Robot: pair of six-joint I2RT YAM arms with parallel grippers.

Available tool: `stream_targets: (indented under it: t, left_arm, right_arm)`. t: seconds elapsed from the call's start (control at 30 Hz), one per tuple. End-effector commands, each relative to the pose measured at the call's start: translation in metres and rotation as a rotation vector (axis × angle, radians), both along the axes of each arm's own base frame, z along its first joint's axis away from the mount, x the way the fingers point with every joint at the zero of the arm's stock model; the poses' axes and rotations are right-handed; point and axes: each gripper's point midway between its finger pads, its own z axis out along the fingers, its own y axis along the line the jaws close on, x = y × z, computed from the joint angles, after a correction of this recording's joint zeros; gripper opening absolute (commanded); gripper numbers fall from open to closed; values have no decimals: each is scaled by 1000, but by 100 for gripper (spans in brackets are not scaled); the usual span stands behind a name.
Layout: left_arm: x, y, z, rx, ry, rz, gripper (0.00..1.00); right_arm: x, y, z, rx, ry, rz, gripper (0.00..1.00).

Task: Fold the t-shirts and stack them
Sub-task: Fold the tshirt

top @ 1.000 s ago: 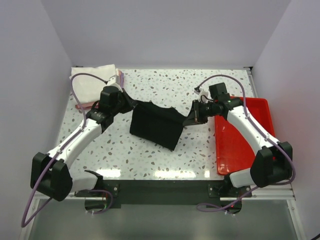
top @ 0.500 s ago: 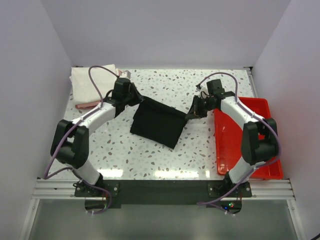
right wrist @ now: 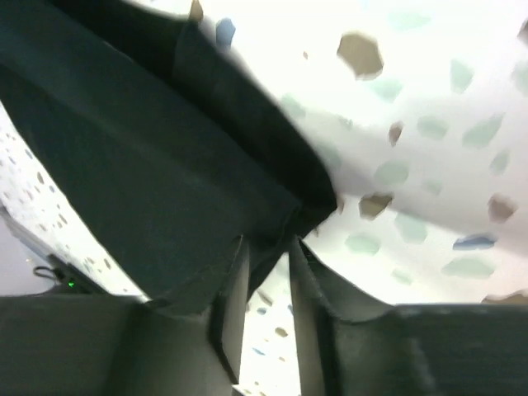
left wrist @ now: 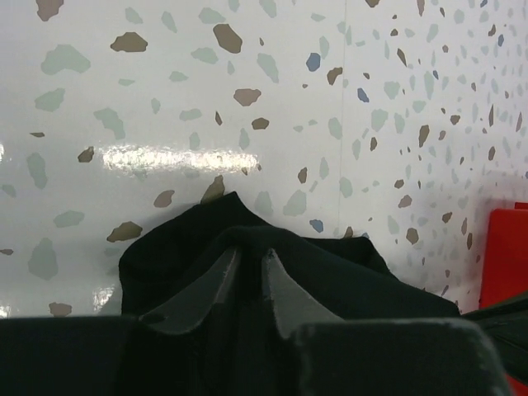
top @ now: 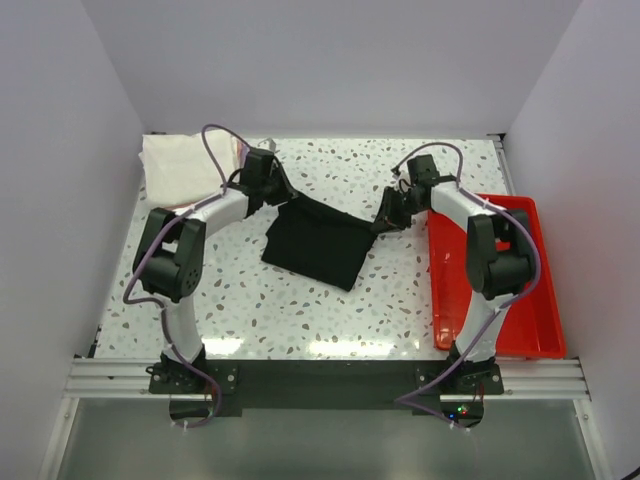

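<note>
- Holding the black shirt (top: 312, 245) by its two far corners, we have it stretched between the left gripper (top: 277, 191) and the right gripper (top: 384, 221) at the centre of the top view.
- Our left fingers (left wrist: 208, 289) are pressed close together, with a fold of black cloth pinched between them and bunched around the tips.
- Our right fingers (right wrist: 233, 305) stand close together too and nip the shirt's corner at their tips; lower down, the gap between them shows only table.
- The held edge is the shirt's long line, and it runs from left of centre to right of centre, dipping slightly to the right. The rest of the cloth lies below it in the frame, toward our bases, resting on the table (top: 330, 310).
- We judge that a fold would carry this edge down the frame over the body. Neither arm is nearer, since each has one corner.
- The white stack (top: 180, 167) sits at the upper left of the table, well apart from the black shirt, on the left arm's side.
- The tray (top: 530, 325) lies along the right edge. We see nothing in it, though the right arm crosses part of it.
</note>
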Motion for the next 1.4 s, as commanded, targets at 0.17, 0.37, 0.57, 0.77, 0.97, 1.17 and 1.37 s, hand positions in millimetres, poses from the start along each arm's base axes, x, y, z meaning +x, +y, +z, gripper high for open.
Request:
stream_targets:
  t: [0.17, 0.37, 0.57, 0.77, 0.97, 1.17, 1.37]
  left_arm:
    - [14, -8, 54, -16, -101, -89, 75]
    - [-26, -11, 81, -37, -144, -103, 100]
    - [-81, -26, 55, -93, -72, -164, 100]
    - [-84, -45, 42, -159, -46, -237, 100]
    - [-87, -53, 15, -179, 14, -269, 100]
    - [-102, -47, -20, -172, 94, -254, 100]
    - [-119, -28, -44, -109, 145, -206, 100]
  right_arm:
    - [39, 7, 56, 60, -155, 61, 99]
    - [6, 27, 95, 138, -215, 100, 99]
    - [-82, 97, 102, 250, -230, 283, 99]
    - [-107, 142, 80, 324, -182, 348, 99]
    - [-105, 142, 47, 279, -121, 331, 99]
    - [-115, 132, 6, 218, -36, 333, 99]
    - [-123, 116, -25, 147, 2, 324, 99]
